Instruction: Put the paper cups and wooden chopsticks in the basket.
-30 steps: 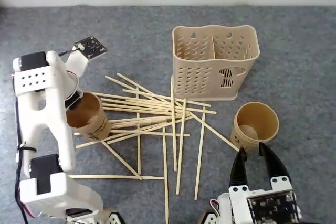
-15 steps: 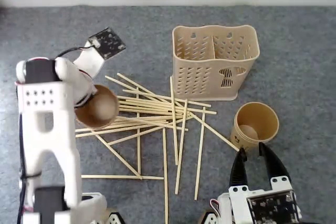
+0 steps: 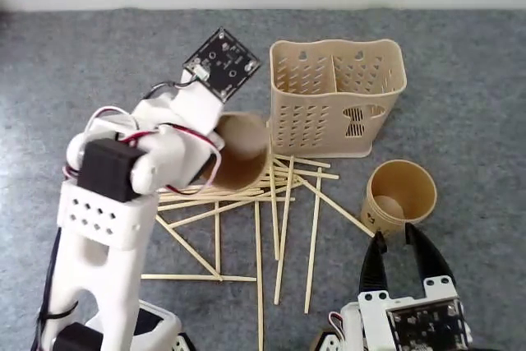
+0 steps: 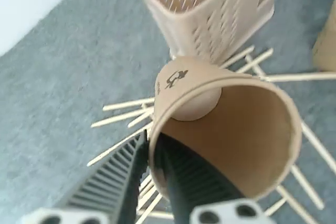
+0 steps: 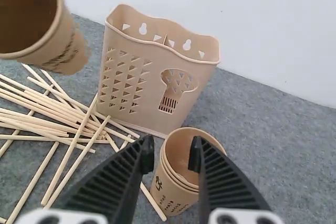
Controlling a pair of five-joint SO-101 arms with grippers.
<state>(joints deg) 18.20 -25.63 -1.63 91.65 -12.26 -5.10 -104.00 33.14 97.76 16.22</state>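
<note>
The high view looks down over the table [image 3: 460,63]; both wrist views, low and close, face the basket [image 5: 142,77].

A pale beige basket [image 3: 337,100], pierced with rows of small triangular holes and one mushroom-shaped cut-out, at 1 o'clock on mottled grey carpet [image 3: 82,55]. The tan-brown paper cup [image 3: 242,152] at centre and the second cup [image 3: 400,195] at 4 o'clock bear dark print. The chopsticks [image 3: 283,219] are light blond wood. The right gripper [image 3: 394,236], at 5 o'clock, is ribbed black on white.
</note>
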